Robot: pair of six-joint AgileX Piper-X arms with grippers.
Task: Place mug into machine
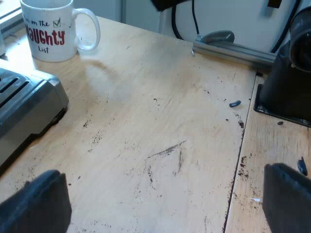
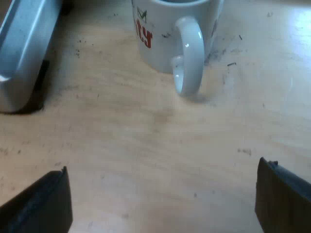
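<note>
The mug (image 2: pixel 165 34) stood upright on the tabletop (image 2: pixel 155 141), just beside the coffee machine's metal base (image 2: pixel 24 48) and not yet in the machine. Its handle (image 2: pixel 190 53) was turned toward the right claw (image 2: pixel 160 199). That claw hung low over the wood a little short of the handle, its fingers wide apart and empty. The left claw (image 1: pixel 160 204) was well away from the mug, likewise spread and holding nothing.

The handle looked like the main hazard. A straight push forward could strike it first and spin or shove the mug instead of catching it. A pinch on the handle alone would probably let the body swing and tip (the glaze looked slick, too). With the machine's base so near, a careless lift could also knock the mug against that metal edge.

The tabletop was pale wood, scuffed and sprinkled with dark coffee grounds, and a few dark bits (image 1: pixel 235 103) lay near a seam (image 1: pixel 243 145) between two boards. A metal rail (image 1: pixel 233 48) ran along its far edge beside a black base (image 1: pixel 286 92), with a white wall (image 1: pixel 233 14) behind.
</note>
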